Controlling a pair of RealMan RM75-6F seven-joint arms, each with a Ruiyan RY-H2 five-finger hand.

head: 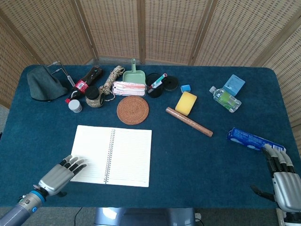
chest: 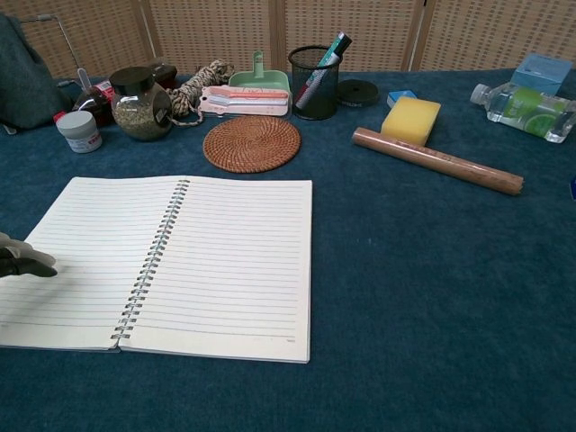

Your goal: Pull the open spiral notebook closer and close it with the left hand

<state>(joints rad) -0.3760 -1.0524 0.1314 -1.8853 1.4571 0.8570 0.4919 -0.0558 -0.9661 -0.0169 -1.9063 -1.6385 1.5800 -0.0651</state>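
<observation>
The open spiral notebook (head: pixel 111 155) (chest: pixel 171 261) lies flat on the blue table, lined pages up, spiral down the middle. My left hand (head: pixel 60 176) is at the notebook's near left corner, fingers stretched out over the edge of the left page, holding nothing; in the chest view only its fingertips (chest: pixel 22 261) show at the left border, above the left page. My right hand (head: pixel 283 181) is held above the table's near right corner, fingers extended, empty, far from the notebook.
Behind the notebook lie a woven coaster (head: pixel 132 109), a jar (head: pixel 94 97), a small white pot (head: pixel 75 106), a mesh pen cup (chest: pixel 313 81), a yellow sponge (head: pixel 186 103) and a brown roll (head: pixel 188 121). A blue packet (head: pixel 251 139) lies just beyond my right hand.
</observation>
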